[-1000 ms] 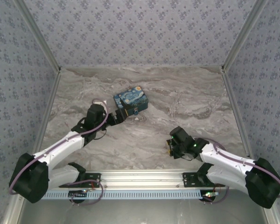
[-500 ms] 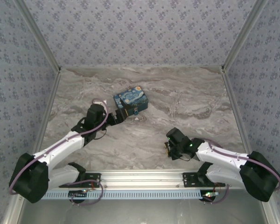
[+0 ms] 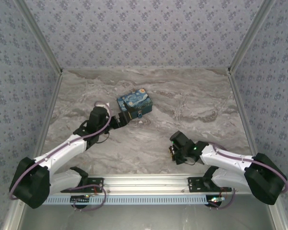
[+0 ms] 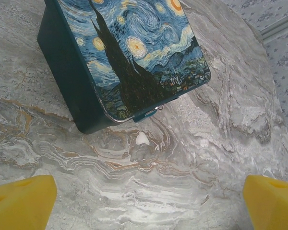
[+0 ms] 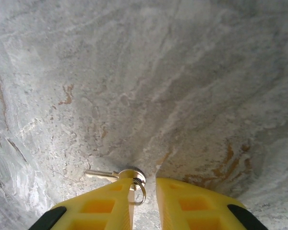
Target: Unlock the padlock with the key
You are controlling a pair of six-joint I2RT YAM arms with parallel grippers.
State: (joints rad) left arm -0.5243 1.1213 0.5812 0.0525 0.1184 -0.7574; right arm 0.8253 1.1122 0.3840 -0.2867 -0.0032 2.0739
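Between the right jaws, the key [image 5: 119, 175]

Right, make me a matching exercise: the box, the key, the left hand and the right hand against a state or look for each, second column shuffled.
Column one
1. box
2. key
3. left hand
4. right hand

Column two
A. narrow gap, tips at the key
B. opened wide, the box just ahead
C. lying flat on the marble table
D. starry-night print on top

Pairs: 1-D, 2-C, 3-B, 4-A
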